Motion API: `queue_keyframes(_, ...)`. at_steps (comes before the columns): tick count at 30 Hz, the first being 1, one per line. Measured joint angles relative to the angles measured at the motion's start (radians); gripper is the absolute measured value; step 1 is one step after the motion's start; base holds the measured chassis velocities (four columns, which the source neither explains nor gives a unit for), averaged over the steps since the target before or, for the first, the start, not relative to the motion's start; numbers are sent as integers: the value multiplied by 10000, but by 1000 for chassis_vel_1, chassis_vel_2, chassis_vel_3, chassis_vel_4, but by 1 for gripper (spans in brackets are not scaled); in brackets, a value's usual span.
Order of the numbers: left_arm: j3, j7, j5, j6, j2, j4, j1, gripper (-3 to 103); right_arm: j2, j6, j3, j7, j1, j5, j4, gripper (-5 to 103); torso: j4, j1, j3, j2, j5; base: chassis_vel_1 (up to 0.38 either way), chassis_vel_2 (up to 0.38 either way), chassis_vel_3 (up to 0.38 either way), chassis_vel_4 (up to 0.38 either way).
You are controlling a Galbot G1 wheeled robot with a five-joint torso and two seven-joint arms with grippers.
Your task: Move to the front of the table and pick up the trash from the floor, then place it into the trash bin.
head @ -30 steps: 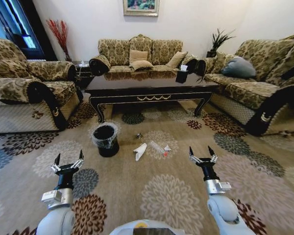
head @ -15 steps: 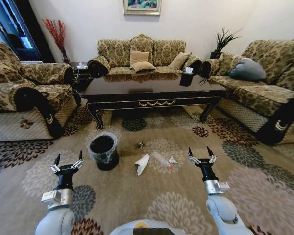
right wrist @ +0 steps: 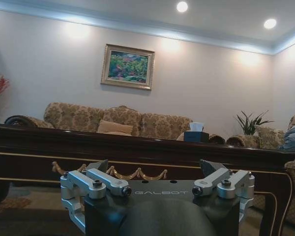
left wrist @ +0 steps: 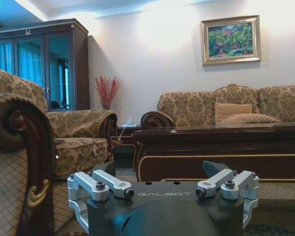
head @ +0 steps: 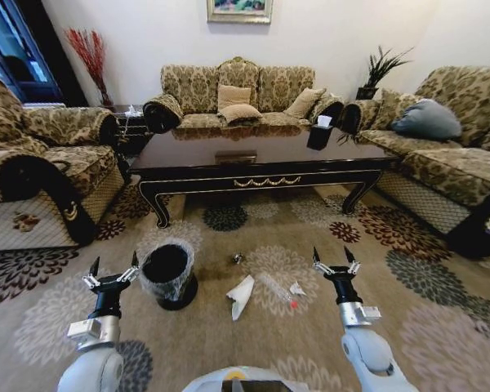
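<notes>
The room is taken in first: sofas on three sides, and in the middle the table (head: 257,159), long and dark, with a gold scroll along its front edge. Before it the floor (head: 441,327) is spread, a beige carpet with round flower medallions. The table is faced nearly square-on from the carpet in front of it, so the approach is judged to be the step in hand, and close to done; nothing has yet been picked up.

On the carpet, left of centre, the bin (head: 167,273) stands upright, black, with a clear liner over its rim. Just to its right the trash is scattered: a white tissue (head: 242,294), a clear bottle (head: 278,289) with a red cap at its near end, a small white scrap (head: 297,288) beside that, and a tiny dark scrap (head: 238,259) nearer the table. All pieces lie apart from the bin and from each other.

The left gripper (head: 112,273) is held well above the carpet, fingers spread, nothing between them. The right gripper (head: 336,262) is held at about the same height, also spread and empty.

For the next move, a reach down to the carpet is called for; thin, flat litter will likely need fingers closed right at carpet level. The tissue looks the easiest piece.
</notes>
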Motion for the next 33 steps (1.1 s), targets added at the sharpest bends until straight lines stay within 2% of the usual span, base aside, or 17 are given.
queue_keyframes(5, 111, -116, -79, 161, 5, 35, -146, 100, 103, 299, -46, 82, 56, 99, -104, 100, 1, 1, 3, -1, -1, -169, 170, 171, -175)
queue_keyframes(9, 274, -371, -83, 547, -3, -266, -216, 100, 134, 384, -50, 86, 50, 110, -135, 100, 1, 1, 2, 0, 0, -66, 47, 29, -53)
queue_keyframes(21, 277, -537, -126, 723, 26, -559, -117, 100, 225, 324, -105, 15, -87, -77, -143, 100, 0, 0, 0, 1, -1, 0, 0, 0, 0)
queue_keyframes(25, 361, -1205, -186, 1913, 277, -750, -381, 100, 223, 339, -116, 25, -83, -81, -154, 100, 1, 0, 0, 1, 1, 13, -11, -10, 10)
queue_keyframes(29, 434, -1656, -280, 2472, 522, -694, -625, 100, 243, 434, -115, 47, -84, -81, -186, 100, -1, -1, -1, 2, 1, 39, -51, -32, 40)
queue_keyframes(31, 452, -2086, -698, 2964, 797, -668, -787, 100, 274, 505, -110, 50, -120, -81, -202, 100, -1, -1, -1, 1, 0, 0, 0, 0, 0)
queue_keyframes(32, 452, -2086, -698, 2964, 797, -668, -787, 100, 274, 505, -110, 50, -120, -81, -202, 100, -1, -1, -1, 1, 0, 0, 0, 0, 0)
queue_keyframes(33, 453, -2366, -920, 3375, 951, -666, -896, 100, 288, 548, -108, 49, -138, -86, -215, 100, 0, -1, 0, 1, 0, 0, 0, 0, 0)
